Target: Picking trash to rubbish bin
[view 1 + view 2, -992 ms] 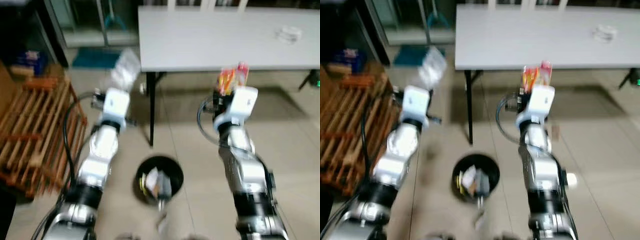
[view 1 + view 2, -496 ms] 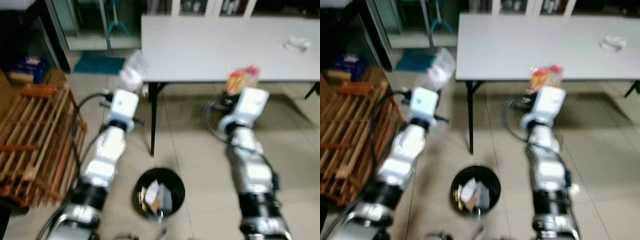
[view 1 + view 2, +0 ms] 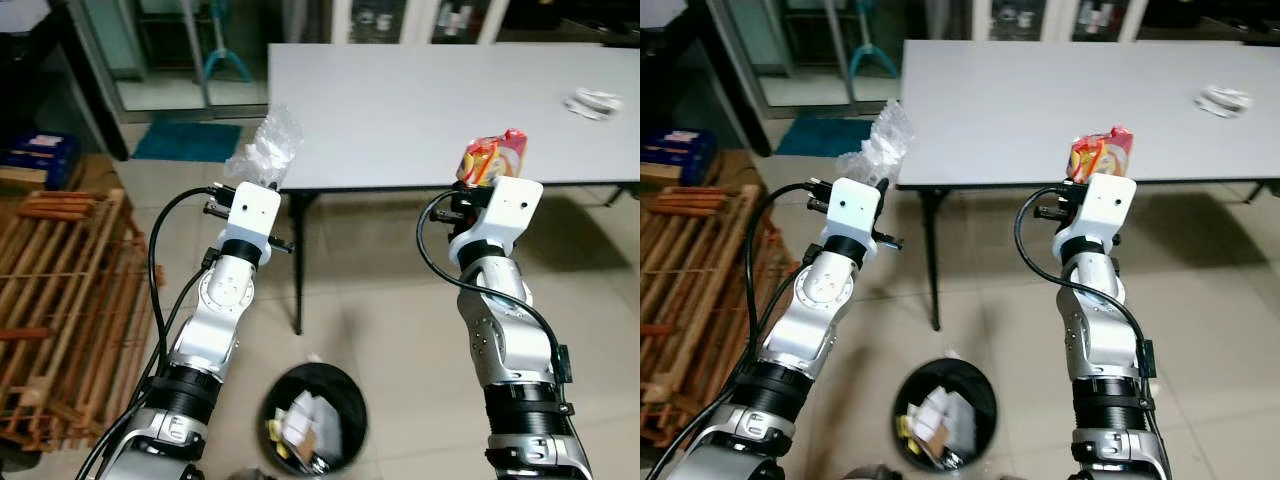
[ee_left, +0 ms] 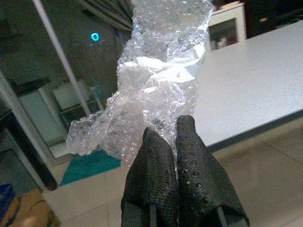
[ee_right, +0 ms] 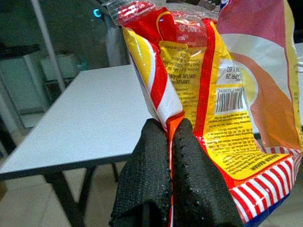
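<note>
Left gripper pinches plastic wrap; right gripper pinches snack bag. I should centre each over the bin before opening.

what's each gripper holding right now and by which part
Left gripper pinches the crumpled clear plastic wrap at its lower end. Right gripper pinches the red-and-yellow snack bag at its bottom edge.

Both silver arms are raised and bent at the elbow, forearms reaching forward and up, well apart from each other. The left gripper points level forward, its 2 black fingers pressed together on a clear plastic wrap. The right gripper is likewise level, its 2 fingers clamped on a snack packet.
</note>
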Available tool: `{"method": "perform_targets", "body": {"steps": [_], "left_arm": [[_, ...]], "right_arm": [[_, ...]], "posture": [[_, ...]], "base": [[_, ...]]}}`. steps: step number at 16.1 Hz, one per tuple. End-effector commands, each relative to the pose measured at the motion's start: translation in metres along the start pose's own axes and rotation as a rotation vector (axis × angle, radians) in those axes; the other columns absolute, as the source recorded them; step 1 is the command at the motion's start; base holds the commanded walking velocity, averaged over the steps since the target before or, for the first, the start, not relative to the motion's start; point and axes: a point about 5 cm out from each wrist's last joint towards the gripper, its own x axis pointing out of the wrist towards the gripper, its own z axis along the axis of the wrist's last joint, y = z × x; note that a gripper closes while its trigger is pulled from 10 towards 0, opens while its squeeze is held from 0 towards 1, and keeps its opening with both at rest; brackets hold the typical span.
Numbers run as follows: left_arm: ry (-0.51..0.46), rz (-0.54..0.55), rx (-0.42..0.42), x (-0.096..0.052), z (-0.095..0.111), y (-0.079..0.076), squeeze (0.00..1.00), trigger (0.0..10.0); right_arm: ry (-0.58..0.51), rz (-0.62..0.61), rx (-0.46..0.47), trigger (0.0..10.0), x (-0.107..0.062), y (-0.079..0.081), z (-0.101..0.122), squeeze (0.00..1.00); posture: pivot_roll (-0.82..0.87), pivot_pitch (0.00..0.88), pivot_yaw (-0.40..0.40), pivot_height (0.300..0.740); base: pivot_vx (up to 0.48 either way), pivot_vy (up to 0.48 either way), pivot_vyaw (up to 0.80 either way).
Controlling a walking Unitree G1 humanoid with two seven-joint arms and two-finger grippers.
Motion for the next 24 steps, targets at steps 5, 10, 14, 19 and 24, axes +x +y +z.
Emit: {"method": "perform_targets", "body": {"steps": [5,10,14,19,24], "left_arm": [[0.128,-0.168,-0.011,-0.014,-0.034,-0.019,0.0,10.0],[0.594,-0.381,-0.134,-0.066,-0.118,-0.066,0.0,10.0],[0.77,-0.489,-0.176,-0.095,-0.139,-0.09,0.0,10.0],[0.818,-0.579,-0.23,-0.103,-0.14,-0.106,0.0,10.0],[0.814,-0.563,-0.231,-0.101,-0.14,-0.105,1.0,10.0]], "right_arm": [[-0.006,0.021,0.005,10.0,0.001,0.007,0.003,0.0],[-0.004,0.021,-0.001,10.0,0.001,0.008,0.003,0.0],[-0.003,0.026,-0.007,10.0,0.002,0.009,0.003,0.0],[-0.001,0.028,-0.009,10.0,0.001,0.009,0.003,0.0],[0.003,0.025,-0.009,10.0,-0.001,0.008,0.003,0.0]], "posture": [[-0.03,0.091,-0.024,0.74],[-0.05,0.088,-0.021,0.74],[-0.05,0.084,-0.022,0.74],[-0.06,0.085,-0.021,0.74],[-0.06,0.093,-0.021,0.74]], "base": [[0.0,0.0,0.0],[0.0,0.0,0.0],[0.0,0.0,0.0],[0.0,0.0,0.0],[0.0,0.0,0.0]]}}
